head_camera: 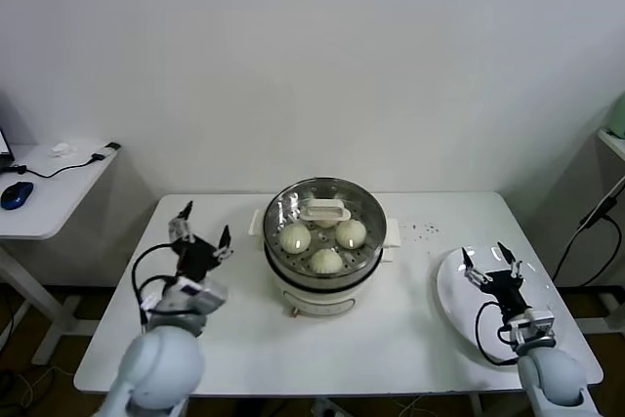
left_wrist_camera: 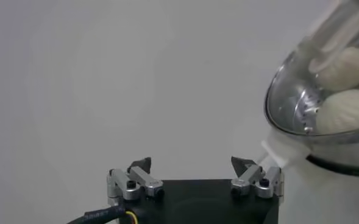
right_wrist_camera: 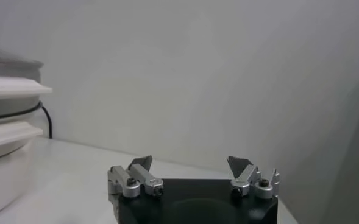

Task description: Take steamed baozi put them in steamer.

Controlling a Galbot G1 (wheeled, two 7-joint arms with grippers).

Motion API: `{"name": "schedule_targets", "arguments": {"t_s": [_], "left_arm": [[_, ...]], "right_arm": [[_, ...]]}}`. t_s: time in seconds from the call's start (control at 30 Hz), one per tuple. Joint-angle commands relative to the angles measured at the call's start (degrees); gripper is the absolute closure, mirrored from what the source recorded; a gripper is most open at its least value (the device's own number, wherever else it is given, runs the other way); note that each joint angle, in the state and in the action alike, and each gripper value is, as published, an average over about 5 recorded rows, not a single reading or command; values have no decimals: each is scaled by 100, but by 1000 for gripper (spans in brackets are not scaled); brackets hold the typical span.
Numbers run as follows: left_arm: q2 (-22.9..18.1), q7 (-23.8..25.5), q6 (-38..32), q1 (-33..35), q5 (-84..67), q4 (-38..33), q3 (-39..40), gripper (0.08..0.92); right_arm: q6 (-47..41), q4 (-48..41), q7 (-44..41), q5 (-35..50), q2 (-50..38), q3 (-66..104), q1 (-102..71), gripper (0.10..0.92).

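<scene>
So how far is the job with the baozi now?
It looks finished. The baozi sit inside the steamer under the glass lid, and the plate is bare. Nothing is in hand: left gripper and right gripper are open, empty. Nothing visibly remains.

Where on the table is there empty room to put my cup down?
Bare table lies between the steamer and the white plate, and along the front edge between the two arms. The far left corner behind the left gripper is bare too. The steamer is crowded: lid on, buns inside.
</scene>
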Motion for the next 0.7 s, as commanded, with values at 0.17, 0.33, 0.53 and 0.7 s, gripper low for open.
{"name": "schedule_targets", "arguments": {"t_s": [0.17,0.33,0.53,0.7], "left_arm": [[-1203,-526,-3226,1825,-3817,202,-2289,177],[-1345,-474,-3325,1867,-3718,358,-2192,177],[-1314,-388,-3340,1889,-3554,302,-2069,177],[-1316,-343,-3361,1949,-3537,285,-2044,177]], "right_arm": [[-243,628,-47,-36,232,76,-358,203],[-337,837,-141,195,339,149,-565,203],[-309,870,-197,367,384,221,-622,203],[-276,905,-232,438,389,268,-648,203]]}}
